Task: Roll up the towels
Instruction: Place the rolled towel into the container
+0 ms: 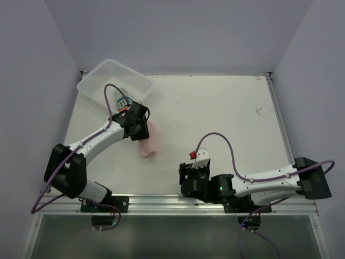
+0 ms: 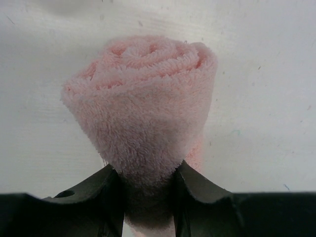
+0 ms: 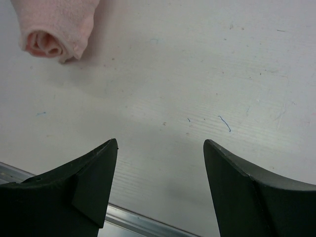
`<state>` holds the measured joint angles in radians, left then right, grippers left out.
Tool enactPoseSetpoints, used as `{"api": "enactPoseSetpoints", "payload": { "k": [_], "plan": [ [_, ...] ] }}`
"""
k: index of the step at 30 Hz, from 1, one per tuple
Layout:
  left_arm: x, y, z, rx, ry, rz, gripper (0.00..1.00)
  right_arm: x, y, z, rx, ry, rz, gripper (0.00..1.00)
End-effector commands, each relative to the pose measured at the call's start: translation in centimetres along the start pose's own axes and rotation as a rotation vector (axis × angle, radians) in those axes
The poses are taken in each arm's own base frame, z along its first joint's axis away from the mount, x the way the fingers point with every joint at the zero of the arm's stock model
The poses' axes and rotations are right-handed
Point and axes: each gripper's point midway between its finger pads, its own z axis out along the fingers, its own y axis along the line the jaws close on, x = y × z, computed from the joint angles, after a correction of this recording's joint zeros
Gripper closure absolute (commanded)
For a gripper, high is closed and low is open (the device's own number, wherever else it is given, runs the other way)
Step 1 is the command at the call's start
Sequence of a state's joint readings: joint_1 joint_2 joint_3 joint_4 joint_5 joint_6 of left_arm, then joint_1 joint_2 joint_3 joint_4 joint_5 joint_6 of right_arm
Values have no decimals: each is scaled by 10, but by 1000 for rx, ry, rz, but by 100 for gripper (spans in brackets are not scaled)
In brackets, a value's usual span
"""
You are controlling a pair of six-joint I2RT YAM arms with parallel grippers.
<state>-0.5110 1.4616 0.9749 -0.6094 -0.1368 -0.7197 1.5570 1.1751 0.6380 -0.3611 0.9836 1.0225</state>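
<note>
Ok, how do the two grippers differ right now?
The left gripper is shut on the rolled pink towel; the right gripper is open and empty. The left is out near the basket; the right sits by the table's near edge. Both are black.

No text, brand or number can be read in any view. The printed towel (image 1: pixel 124 101) in the basket (image 1: pixel 94 72) shows dark marks on white and teal in the top view, but they are too small to make out as letters.
</note>
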Motion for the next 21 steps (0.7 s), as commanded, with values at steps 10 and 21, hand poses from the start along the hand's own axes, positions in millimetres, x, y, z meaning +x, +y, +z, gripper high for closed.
{"api": "enactPoseSetpoints", "payload": {
  "k": [10, 21],
  "plan": [
    [-133, -13, -56, 105, -238, -77, 100, -33, -17, -6, 52, -101, 43, 25],
    [-269, 63, -129, -128, -569, -227, 100, -32, -13, 2, 46, -53, 20, 24]
  ]
}}
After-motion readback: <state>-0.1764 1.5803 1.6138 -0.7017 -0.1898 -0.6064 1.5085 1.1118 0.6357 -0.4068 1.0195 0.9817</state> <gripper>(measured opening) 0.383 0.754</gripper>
